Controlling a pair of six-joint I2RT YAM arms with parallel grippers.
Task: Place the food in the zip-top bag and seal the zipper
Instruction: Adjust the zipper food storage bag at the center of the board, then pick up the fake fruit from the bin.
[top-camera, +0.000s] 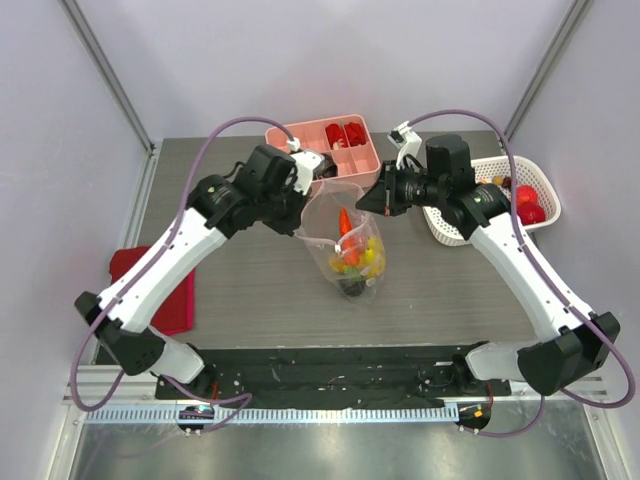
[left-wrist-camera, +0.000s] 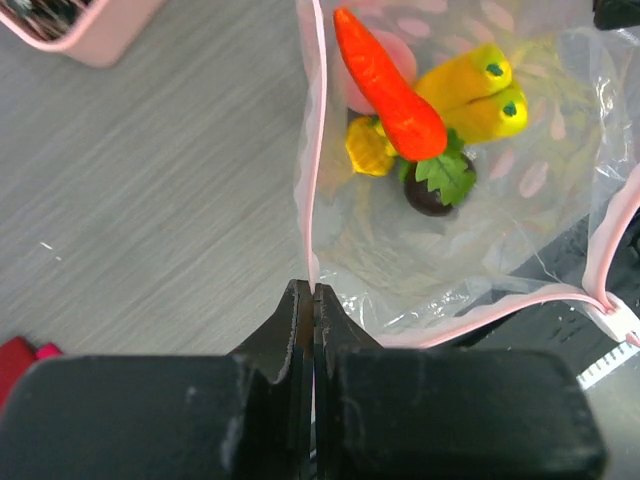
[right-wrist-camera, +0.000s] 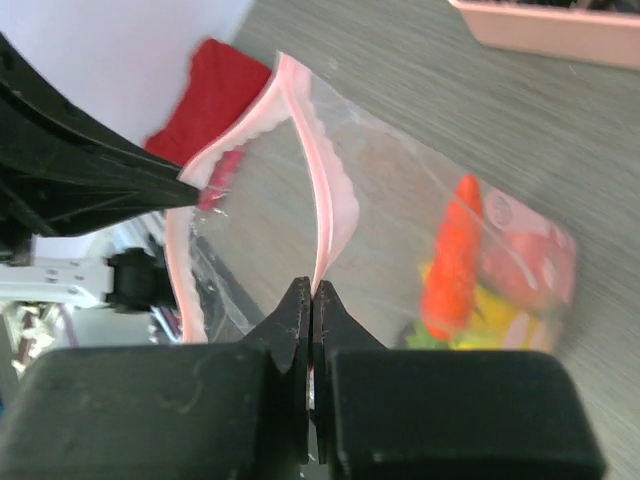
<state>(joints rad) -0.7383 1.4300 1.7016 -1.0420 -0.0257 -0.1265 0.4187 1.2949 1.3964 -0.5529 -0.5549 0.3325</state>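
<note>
A: So, where does the zip-top bag (top-camera: 345, 245) sit in the top view?

B: Mid-table (top-camera: 250, 280), between the 2 arms. Its mouth faces 12 o'clock, toward the pink tray (top-camera: 372, 160), and its bottom points to 6 o'clock.

A: And the left gripper (top-camera: 308, 203)?

B: At about 10 o'clock of the bag. On its wrist camera the jaws of the left gripper (left-wrist-camera: 313, 290) are pressed together, with the zipper (left-wrist-camera: 318, 150) running straight down into the tips, so it is clamped on that pink strip.

A: The right gripper (top-camera: 372, 200)?

B: At about 1 o'clock of the bag. Its own view shows the same thing: the jaws of the right gripper (right-wrist-camera: 312, 290) are closed on the zipper (right-wrist-camera: 327, 215).

A: Is the mouth sealed?

B: No. From the right wrist, the 2 pink edges bow apart, 1 going to each gripper.

A: What about the food?

B: An orange carrot (left-wrist-camera: 390, 85) lies inside the bag, on top of the yellow pieces (left-wrist-camera: 475, 90), a green leaf (left-wrist-camera: 445, 172) and a dark piece (left-wrist-camera: 428, 198). From above, the carrot (top-camera: 345, 221) sits at 12 o'clock of that pile.

A: Any food outside the bag?

B: Red round ones (top-camera: 528, 205) are in the white basket (top-camera: 452, 232), at 2 o'clock of the bag. A red cloth (top-camera: 165, 295) lies at 8 o'clock, well apart.
</note>
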